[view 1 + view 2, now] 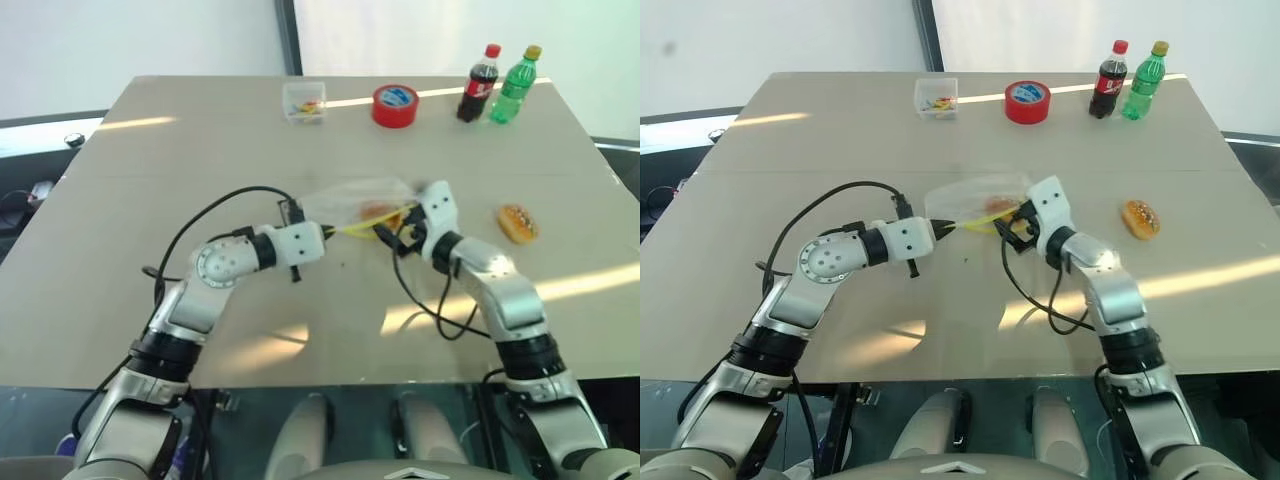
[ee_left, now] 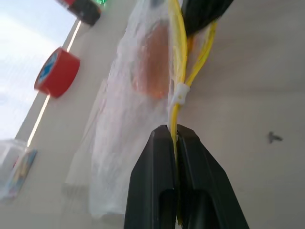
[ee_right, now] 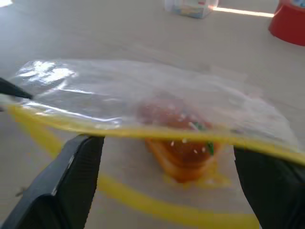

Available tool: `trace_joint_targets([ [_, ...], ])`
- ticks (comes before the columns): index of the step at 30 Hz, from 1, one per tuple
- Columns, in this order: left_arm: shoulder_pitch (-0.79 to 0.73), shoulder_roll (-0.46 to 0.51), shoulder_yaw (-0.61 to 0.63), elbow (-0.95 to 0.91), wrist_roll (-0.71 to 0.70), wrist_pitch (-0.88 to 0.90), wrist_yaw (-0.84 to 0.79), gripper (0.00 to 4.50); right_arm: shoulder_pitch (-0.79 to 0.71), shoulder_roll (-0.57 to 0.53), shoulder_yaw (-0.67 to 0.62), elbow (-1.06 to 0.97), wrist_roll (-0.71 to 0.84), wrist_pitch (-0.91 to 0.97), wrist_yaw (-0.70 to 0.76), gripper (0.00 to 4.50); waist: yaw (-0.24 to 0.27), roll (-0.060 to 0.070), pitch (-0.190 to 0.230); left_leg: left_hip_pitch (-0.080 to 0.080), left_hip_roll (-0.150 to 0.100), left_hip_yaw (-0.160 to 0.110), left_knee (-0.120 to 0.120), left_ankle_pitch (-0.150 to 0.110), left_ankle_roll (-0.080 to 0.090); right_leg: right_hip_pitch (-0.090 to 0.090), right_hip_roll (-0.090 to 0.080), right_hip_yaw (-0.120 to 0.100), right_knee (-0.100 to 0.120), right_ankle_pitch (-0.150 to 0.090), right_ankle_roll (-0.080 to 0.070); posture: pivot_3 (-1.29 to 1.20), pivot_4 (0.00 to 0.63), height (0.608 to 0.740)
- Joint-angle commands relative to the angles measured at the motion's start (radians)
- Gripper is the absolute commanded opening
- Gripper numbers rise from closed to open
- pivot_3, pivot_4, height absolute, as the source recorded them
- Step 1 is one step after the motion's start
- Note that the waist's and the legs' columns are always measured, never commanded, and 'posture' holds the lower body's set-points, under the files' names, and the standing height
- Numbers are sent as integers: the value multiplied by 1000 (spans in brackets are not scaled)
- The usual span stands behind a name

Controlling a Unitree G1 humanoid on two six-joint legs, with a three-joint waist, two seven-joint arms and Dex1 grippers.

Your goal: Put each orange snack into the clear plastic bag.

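The clear plastic bag [image 1: 350, 197] lies at the table's middle, its yellow strip [image 2: 177, 71] toward me. My left gripper [image 1: 332, 233] is shut on that strip's left end, seen close in the left wrist view [image 2: 174, 132]. One orange snack [image 3: 183, 145] sits inside the bag's mouth, between the two yellow edges. My right gripper [image 1: 402, 236] is just in front of it, open, with its fingers [image 3: 76, 176] spread wide on either side of the snack and not touching it. A second orange snack [image 1: 517, 222] lies on the table to the right of my right arm.
At the back of the table [image 1: 150, 200] stand a small clear box [image 1: 304, 102] with colourful bits, a red tape roll [image 1: 395, 105], a cola bottle [image 1: 480, 84] and a green bottle [image 1: 515, 86]. Black cables loop off both wrists over the table.
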Motion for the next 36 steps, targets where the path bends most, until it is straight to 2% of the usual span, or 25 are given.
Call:
trace_joint_targets([
  [1, -35, -12, 22, 15, 7, 4, 40, 0, 56, -65, -122, -183, 107, 63, 36, 4354, 0, 0, 0, 0, 0, 0, 0, 0, 0, 0, 0, 0, 0, 0, 0, 0, 150, 740],
  [4, -51, -19, 19, 33, 11, 4, 50, 0, 115, -128, -205, -216, 90, 52, -1, 4354, 1, 0, 0, 0, 0, 0, 0, 0, 0, 0, 0, 0, 0, 0, 0, 0, 150, 740],
  [7, -55, -26, 14, 34, 10, 5, 51, 0, 138, -184, -267, -121, -24, -4, -114, 4354, -1, 0, 0, 1, 0, 1, 0, 0, 0, 1, 0, 0, 0, 0, 0, 0, 150, 740],
  [11, -53, -31, 8, 34, 10, 2, 45, 0, 114, -197, -322, 67, -95, -77, -219, 4354, -2, 0, 0, 1, 0, 1, 0, 0, 0, 1, 0, 1, 0, 0, 0, 0, 150, 740],
  [20, -51, -23, 12, 33, 14, -2, 38, 0, 23, -163, -345, 355, -52, -148, -197, 4354, -3, 0, 0, 2, 0, 3, 0, 0, 0, 1, 0, 2, 1, 0, 0, 0, 150, 740],
  [23, -46, -21, 15, 27, 15, 3, 40, 0, 13, -173, -352, 412, -48, -182, -187, 3521, 0, 0, 0, 1, 0, 3, 0, 0, 0, 1, -1, 2, 0, 0, 0, 0, 150, 740],
  [28, -41, -19, 19, 15, 14, 15, 42, 0, 25, -192, -349, 397, -44, -216, -174, 1059, -2, 0, 0, 1, 0, 3, 0, 0, 0, 1, 0, 2, 0, 0, 0, 0, 150, 740],
  [29, -40, -19, 19, 14, 15, 16, 43, 0, 36, -197, -342, 361, -43, -222, -162, 733, -3, 0, 0, 1, 0, 3, 0, 0, 0, 1, 0, 2, 0, 0, 0, 0, 150, 740],
  [33, -38, -20, 21, 10, 13, 21, 45, 0, 69, -191, -311, 212, -10, -185, -116, 733, -5, 0, 0, 1, 1, 3, 0, 0, 0, 1, 0, 2, 0, 0, 0, 0, 150, 740],
  [36, -42, -24, 19, 11, 11, 23, 45, 0, 111, -187, -182, 21, 17, -125, -22, 733, -7, 0, 0, 1, 1, 3, 0, 0, 0, 1, 0, 2, 0, 0, 0, 0, 150, 740],
])
